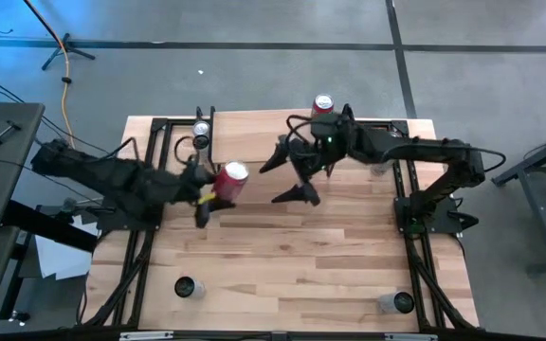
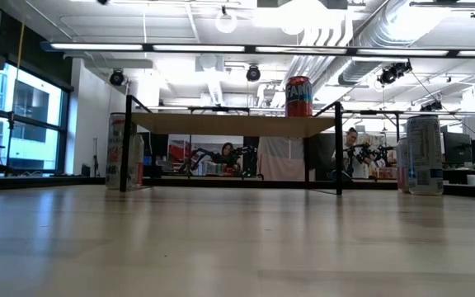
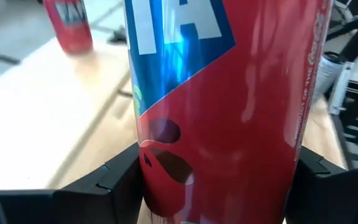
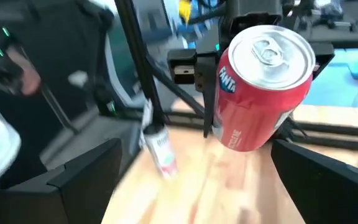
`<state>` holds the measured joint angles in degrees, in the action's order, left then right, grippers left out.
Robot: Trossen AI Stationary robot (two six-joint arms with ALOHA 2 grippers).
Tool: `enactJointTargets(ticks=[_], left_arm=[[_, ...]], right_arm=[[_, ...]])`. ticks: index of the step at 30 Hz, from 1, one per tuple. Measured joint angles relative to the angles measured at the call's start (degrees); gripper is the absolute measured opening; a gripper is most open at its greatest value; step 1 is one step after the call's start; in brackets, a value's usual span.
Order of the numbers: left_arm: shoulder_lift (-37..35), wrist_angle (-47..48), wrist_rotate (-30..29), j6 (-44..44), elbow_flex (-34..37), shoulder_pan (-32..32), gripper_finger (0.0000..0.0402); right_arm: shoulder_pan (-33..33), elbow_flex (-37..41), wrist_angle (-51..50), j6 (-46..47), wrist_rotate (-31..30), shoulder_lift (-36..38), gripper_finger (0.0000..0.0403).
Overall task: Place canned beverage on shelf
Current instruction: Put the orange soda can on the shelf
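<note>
Your left hand (image 1: pixel 207 194) clamps tilted red drink can (image 1: pixel 231 182) above wood bench (image 1: pixel 282 256) | right hand (image 1: pixel 287 180) wide, empty, facing it | second red can (image 1: pixel 323 104) on wood-top wire-leg shelf (image 1: pixel 254 128)

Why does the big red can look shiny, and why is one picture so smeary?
Left wrist view: ceiling lights glare in streaks off the glossy red metal drink can. Right wrist view: everything around the can looks blurred, especially the small silver can on the light wood table.
</note>
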<state>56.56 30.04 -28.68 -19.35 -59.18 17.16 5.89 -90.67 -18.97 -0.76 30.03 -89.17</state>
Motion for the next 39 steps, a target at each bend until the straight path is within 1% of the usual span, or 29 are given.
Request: enactJointTargets(ticks=[2,5,8,11,13,15,17,19,21,27,30,34,37,39], left_arm=[[0.89,-3.72,2.72,4.47,0.0,-3.31,0.0231],[1.88,-9.38,6.77,8.82,0.0,-7.29,0.0231],[3.29,-13.81,9.96,12.28,-0.01,-9.9,0.0231],[5.82,-13.55,11.62,13.75,-0.02,-11.79,0.0231],[7.76,-12.65,12.58,13.98,0.07,-12.8,0.0231],[9.31,-13.11,13.7,13.39,0.09,-13.44,0.0231],[10.48,-14.01,14.84,13.0,0.06,-13.89,0.0231],[11.71,-14.06,15.09,12.99,0.02,-13.93,0.0231],[12.85,-13.6,15.29,13.0,0.02,-13.89,0.0231],[14.84,-14.06,15.32,13.03,0.02,-13.89,0.0231],[15.54,-14.62,15.29,13.26,0.02,-13.89,0.0231],[15.88,-15.39,15.29,13.6,0.02,-13.89,0.0231],[15.88,-15.29,15.28,13.95,0.02,-13.87,0.0231],[15.88,-15.0,15.03,13.98,0.02,-13.88,0.0231]], right_arm=[[0.88,-4.48,-7.57,-2.28,-0.01,0.0,0.0399],[2.27,-9.78,-17.1,-4.97,0.02,0.11,0.0399],[3.49,-12.11,-22.57,-6.17,-0.01,0.17,0.0399],[4.42,-12.17,-23.2,-5.75,-0.82,0.88,0.0399],[4.86,-12.2,-23.17,-5.0,-3.34,1.29,0.0399],[5.02,-12.2,-22.47,-1.72,-7.07,1.42,0.0399],[5.0,-12.2,-22.11,3.95,-10.64,1.42,0.0399],[5.02,-12.2,-22.09,7.26,-12.37,1.44,0.0399],[4.89,-12.2,-22.09,7.63,-12.64,1.44,0.0399],[3.87,-12.2,-22.19,2.48,-12.74,1.29,0.0399],[2.14,-12.22,-24.02,-3.74,-13.75,0.2,0.0399],[-0.75,-12.22,-25.28,-9.94,-18.21,-2.21,0.0399],[-1.07,-12.22,-26.14,-10.65,-22.66,-3.82,0.0399],[-0.89,-12.21,-26.51,-9.82,-22.59,-4.53,0.0399]])
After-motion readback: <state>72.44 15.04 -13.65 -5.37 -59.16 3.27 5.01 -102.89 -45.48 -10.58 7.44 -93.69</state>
